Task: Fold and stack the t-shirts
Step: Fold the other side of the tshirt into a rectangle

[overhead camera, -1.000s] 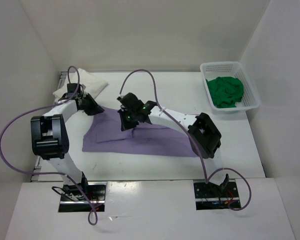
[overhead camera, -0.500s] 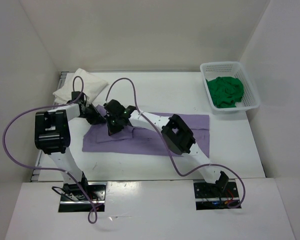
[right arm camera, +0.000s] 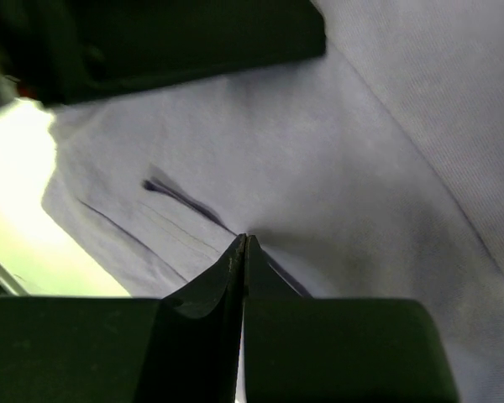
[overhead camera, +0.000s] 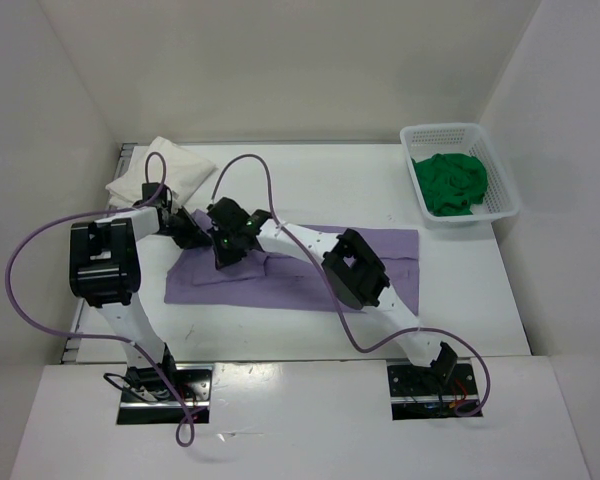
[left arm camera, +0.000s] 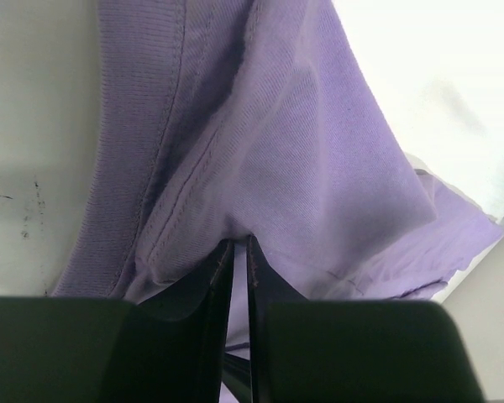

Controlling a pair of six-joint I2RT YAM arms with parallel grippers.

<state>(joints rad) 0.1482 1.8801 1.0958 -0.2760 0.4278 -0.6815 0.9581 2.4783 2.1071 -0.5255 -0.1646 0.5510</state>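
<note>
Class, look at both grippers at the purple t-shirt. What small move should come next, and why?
Probably open the right gripper and grip the shirt with it too. The left gripper is shut on the purple t-shirt near its left end and the right gripper is shut on nothing just over it, while the rest lies flat on the table; raising that end with both would free it for folding.

The left arm (overhead camera: 102,262) bends forward; the right arm (overhead camera: 355,268) stretches across leftward, wrists nearly meeting. The left gripper (left arm camera: 238,245) pinches the lavender t-shirt (left arm camera: 269,143); the right gripper (right arm camera: 242,238) is closed on nothing, just over it.

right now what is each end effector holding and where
Left end effector pinches a fold of the purple t-shirt near its left edge; right end effector is shut on nothing, just over the shirt.
</note>
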